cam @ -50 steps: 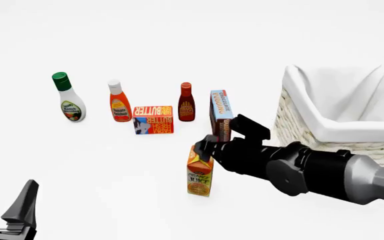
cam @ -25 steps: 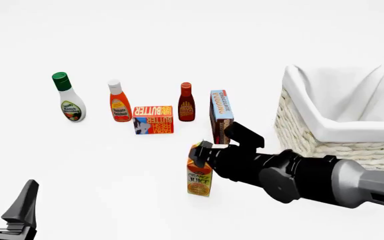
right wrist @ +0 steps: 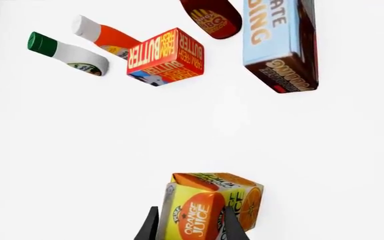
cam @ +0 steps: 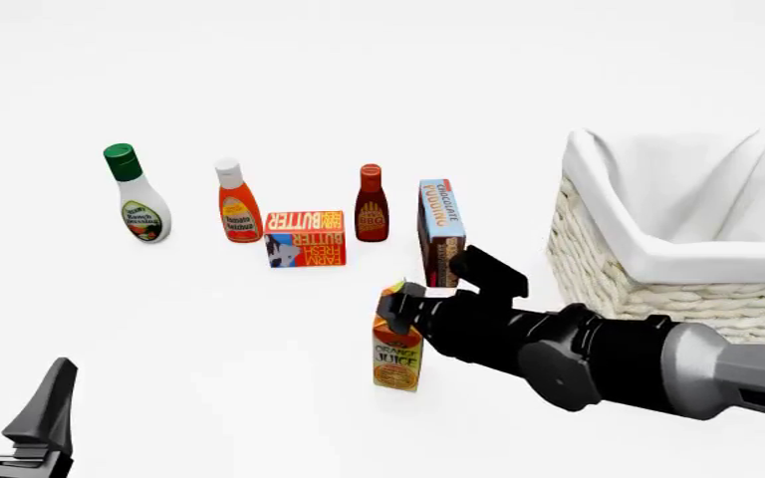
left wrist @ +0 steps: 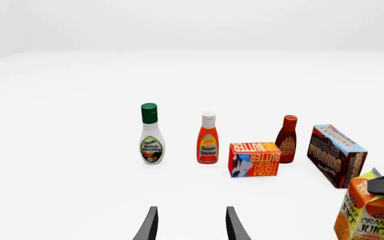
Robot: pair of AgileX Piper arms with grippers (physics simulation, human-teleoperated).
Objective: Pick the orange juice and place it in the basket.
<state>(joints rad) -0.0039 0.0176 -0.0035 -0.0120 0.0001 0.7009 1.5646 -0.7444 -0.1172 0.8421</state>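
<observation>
The orange juice carton stands upright on the white table, in front of the pudding box and left of the basket. My right gripper reaches in from the right and sits at the carton's gabled top. In the right wrist view the orange juice lies just beyond the right gripper, whose fingers stand apart and open with the carton's top between their tips. My left gripper rests open at the near left, far from the carton. The left wrist view shows the orange juice at its edge.
Behind the carton stand a ranch dressing bottle, a ketchup bottle, a butter box, a dark sauce bottle and a chocolate pudding box. The basket's cloth-lined inside holds nothing visible.
My right arm has dropped a little and slid left, bringing the gripper lower around the carton's top. The carton and the left arm have not moved.
</observation>
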